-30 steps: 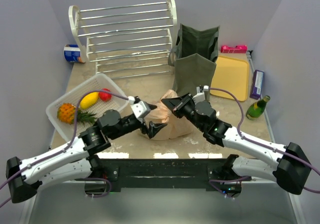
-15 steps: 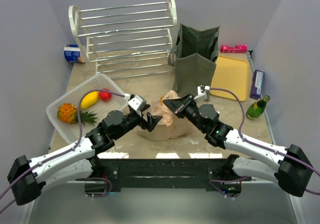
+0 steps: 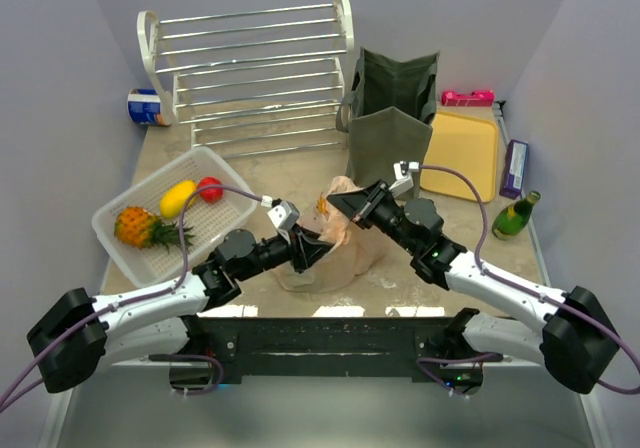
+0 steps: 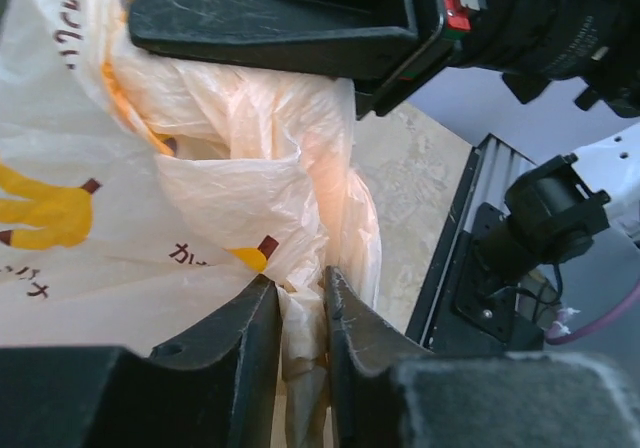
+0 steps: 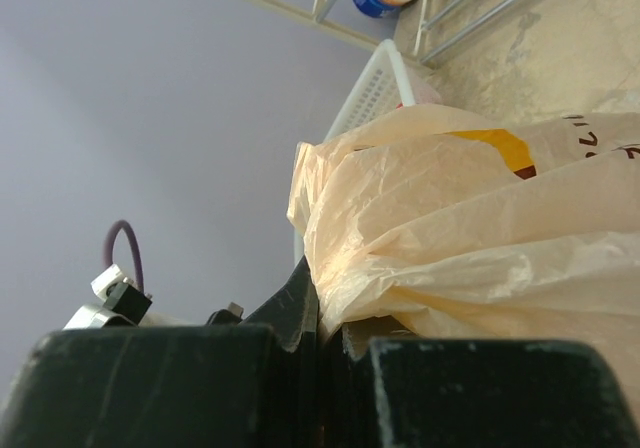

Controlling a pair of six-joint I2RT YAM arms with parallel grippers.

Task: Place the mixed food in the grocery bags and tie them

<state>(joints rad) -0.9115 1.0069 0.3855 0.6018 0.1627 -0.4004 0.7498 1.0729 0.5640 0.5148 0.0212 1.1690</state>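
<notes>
- Top external view: plastic bag (image 3: 352,256) at table (image 3: 262,173) centre, 6 o'clock of green tote (image 3: 390,133)
- Left gripper (image 4: 300,282) jaws clamped on bag fold
- Right gripper (image 5: 322,313) jaws clamped on bag top edge

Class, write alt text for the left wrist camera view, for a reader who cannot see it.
The left gripper pinches a fold of the peach plastic bag, which is printed with yellow bananas. Above it, the black right gripper grips the bag's bunched top, with the beige table behind.
</notes>
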